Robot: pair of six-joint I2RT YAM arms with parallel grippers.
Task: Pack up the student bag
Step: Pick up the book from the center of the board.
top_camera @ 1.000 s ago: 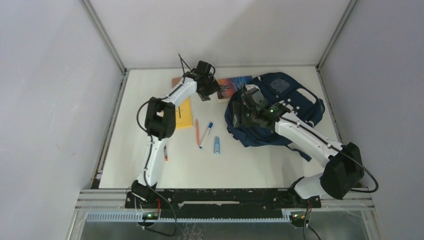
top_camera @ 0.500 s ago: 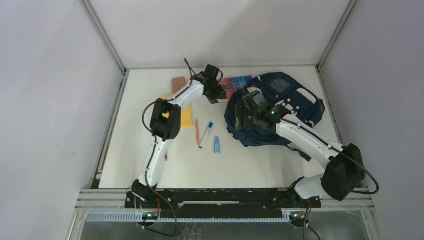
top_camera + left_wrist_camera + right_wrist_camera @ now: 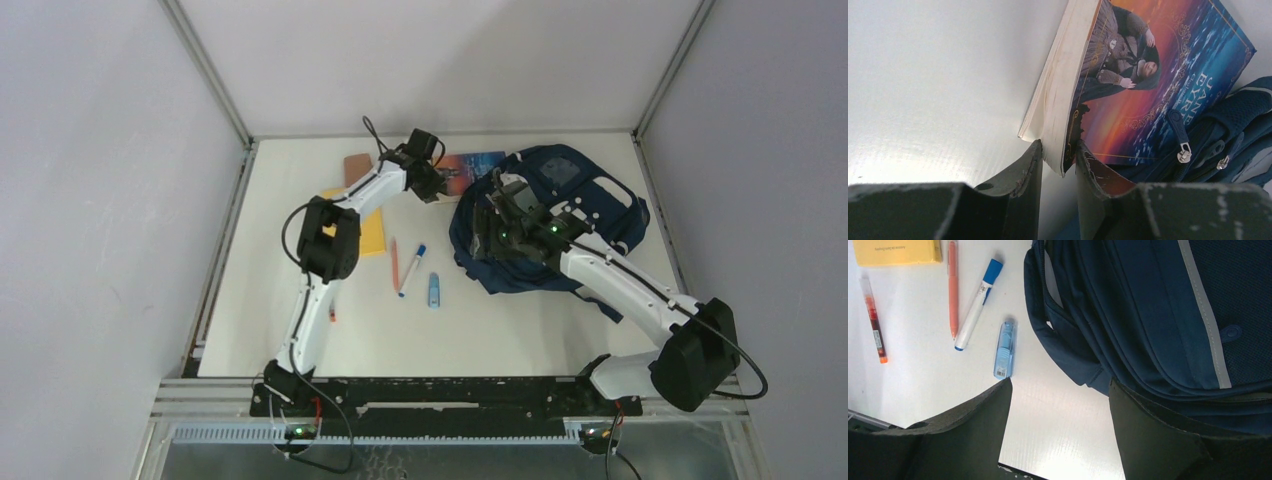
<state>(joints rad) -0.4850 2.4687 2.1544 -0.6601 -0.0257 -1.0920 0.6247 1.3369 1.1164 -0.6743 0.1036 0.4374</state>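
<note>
- Large navy-blue fabric student bag [image 3: 600, 205] lies flat on the white surface [image 3: 480, 330], at about 2 o'clock from the surface's centre. White patches and a grey-white stripe show on its upper side.
- Paperback book with an orange-and-blue picture cover [image 3: 475, 163] lies at 10 o'clock of the bag, with its right-hand part touching the bag fabric.
- Left claw [image 3: 440, 185] is at the book's left end. In the left wrist view the claw [image 3: 1058, 147] is narrowed around one corner of the book [image 3: 1148, 90], one finger against the page edges and the other against the cover, so the book is gripped.
- Two zipper pulls of the bag [image 3: 1238, 130] lie just beside the book.
- Right claw [image 3: 500, 205] hangs over the bag's 9 o'clock edge. Its fingers stand wide apart with nothing between them [image 3: 1058, 385].
- At 9 o'clock of the bag [image 3: 1148, 315], on the surface:
  - light-blue oblong plastic item [image 3: 1005, 350]
  - white marker with a blue cap [image 3: 978, 302]
  - orange pen [image 3: 952, 287]
  - yellow rectangular pad [image 3: 895, 251]
  - thin red pen [image 3: 874, 322], farthest from the bag
- Small brown rectangular item [image 3: 357, 168] lies at 12 o'clock of the pad.
</note>
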